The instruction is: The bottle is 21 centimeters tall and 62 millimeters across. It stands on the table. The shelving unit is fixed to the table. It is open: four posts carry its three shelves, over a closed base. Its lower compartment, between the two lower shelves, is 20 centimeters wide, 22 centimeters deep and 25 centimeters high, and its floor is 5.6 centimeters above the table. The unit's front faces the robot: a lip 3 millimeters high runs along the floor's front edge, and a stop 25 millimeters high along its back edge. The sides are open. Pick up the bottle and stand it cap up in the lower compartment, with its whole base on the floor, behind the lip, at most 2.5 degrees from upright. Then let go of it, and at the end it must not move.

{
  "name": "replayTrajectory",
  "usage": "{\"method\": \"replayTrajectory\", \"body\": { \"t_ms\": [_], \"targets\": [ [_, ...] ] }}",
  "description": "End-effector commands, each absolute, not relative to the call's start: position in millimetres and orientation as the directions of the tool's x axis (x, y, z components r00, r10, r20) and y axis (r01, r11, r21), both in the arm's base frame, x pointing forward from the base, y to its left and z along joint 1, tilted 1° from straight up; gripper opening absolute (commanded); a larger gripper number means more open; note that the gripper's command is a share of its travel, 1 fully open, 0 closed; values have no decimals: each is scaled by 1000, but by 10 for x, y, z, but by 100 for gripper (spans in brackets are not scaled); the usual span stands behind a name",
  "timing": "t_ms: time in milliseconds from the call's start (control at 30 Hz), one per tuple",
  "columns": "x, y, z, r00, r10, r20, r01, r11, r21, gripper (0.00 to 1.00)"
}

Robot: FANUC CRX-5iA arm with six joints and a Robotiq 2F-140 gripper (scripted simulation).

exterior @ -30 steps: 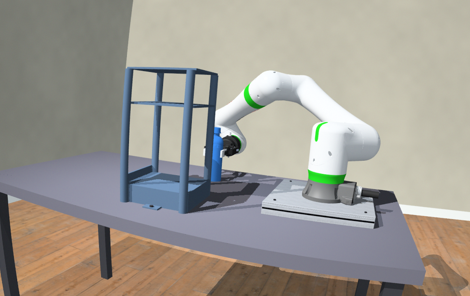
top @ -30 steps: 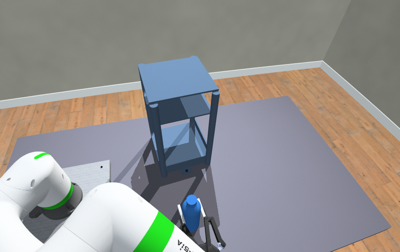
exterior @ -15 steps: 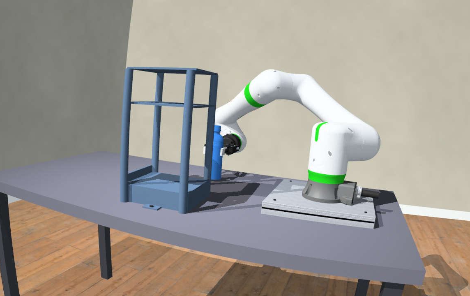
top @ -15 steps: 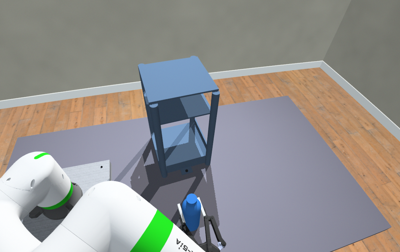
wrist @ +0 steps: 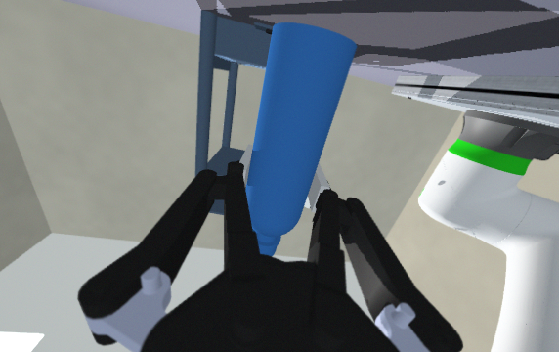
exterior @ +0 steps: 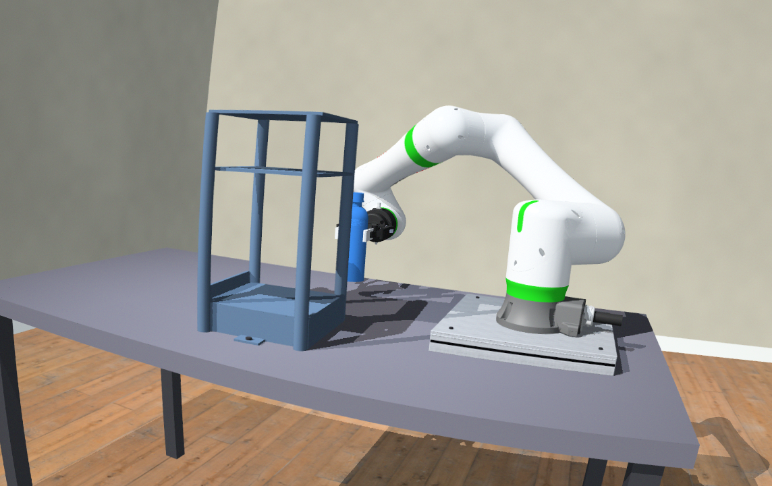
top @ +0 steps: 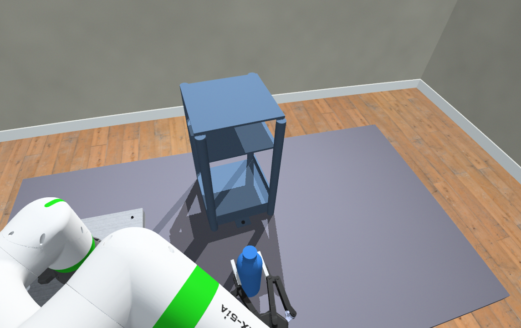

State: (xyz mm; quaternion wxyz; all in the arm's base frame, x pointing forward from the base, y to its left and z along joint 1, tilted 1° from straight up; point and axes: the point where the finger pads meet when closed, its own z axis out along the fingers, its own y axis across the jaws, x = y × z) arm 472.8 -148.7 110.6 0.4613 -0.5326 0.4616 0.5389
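Note:
The blue bottle (top: 250, 278) (exterior: 356, 260) (wrist: 299, 98) is upright, cap up, in front of the blue shelving unit (top: 227, 97) (exterior: 307, 229) (wrist: 206, 98), on the robot's side. My gripper (top: 249, 269) (exterior: 351, 233) (wrist: 280, 162) reaches in sideways and is shut on the bottle's upper body, one white pad on each side. The bottle's base seems to hang just above the table (top: 356, 203) (exterior: 135, 302). The lower compartment's floor (top: 242, 199) (exterior: 256, 295) is bare. In the exterior view a shelf post hides part of the bottle.
The arm's grey base plate (top: 111, 222) (exterior: 528, 347) lies on the table to the left of the bottle in the top view. A small mounting tab (top: 242, 222) (exterior: 248, 339) sticks out at the unit's foot. The unit's front posts flank the compartment's opening.

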Motion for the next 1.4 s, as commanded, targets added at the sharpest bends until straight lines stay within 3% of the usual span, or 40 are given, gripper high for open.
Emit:
{"method": "replayTrajectory", "body": {
  "t_ms": [0,1367],
  "targets": [
    [4730,-1488,1223,-7,5,-1000,-989,-148,6,0],
    [4729,-1467,1465,-7,5,-1000,-989,-148,6,0]
  ]
}}
